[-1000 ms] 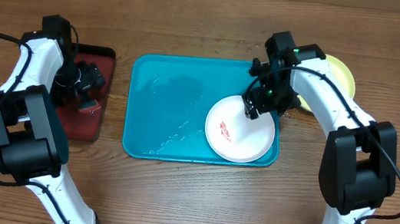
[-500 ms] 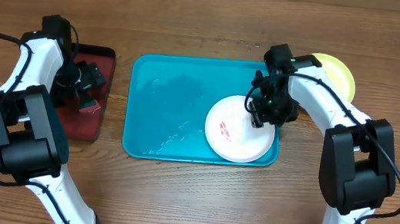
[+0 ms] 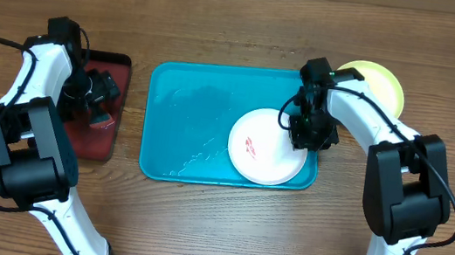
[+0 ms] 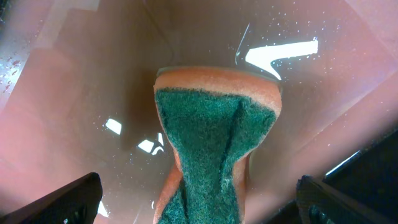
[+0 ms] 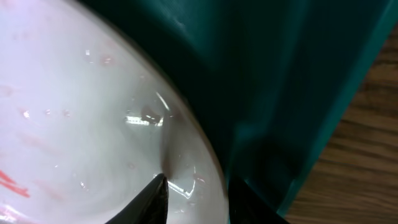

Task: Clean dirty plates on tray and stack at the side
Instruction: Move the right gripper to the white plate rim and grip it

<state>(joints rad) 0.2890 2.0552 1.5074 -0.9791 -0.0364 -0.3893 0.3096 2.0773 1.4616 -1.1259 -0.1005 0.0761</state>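
Observation:
A white plate (image 3: 264, 150) with a red smear (image 3: 253, 146) lies at the right end of the turquoise tray (image 3: 185, 113). My right gripper (image 3: 301, 135) is at the plate's right rim. In the right wrist view one finger presses inside the white plate (image 5: 74, 112) and the other sits outside the rim over the tray (image 5: 280, 74), so the right gripper (image 5: 196, 199) is part open around the rim. A yellow-green plate (image 3: 383, 82) rests on the table beyond the tray's far right corner. My left gripper (image 3: 99, 97) hangs open over the dark red tray.
The small dark red tray (image 3: 98, 141) stands left of the turquoise one, and it is wet in the left wrist view. On it lies an orange sponge with a green scouring face (image 4: 214, 130), between the open fingers of the left gripper (image 4: 199, 199). Water streaks mark the turquoise tray's floor.
The right gripper has come down onto the white plate's right rim and partly closed around it. The plate has slid slightly left. The left arm has not moved.

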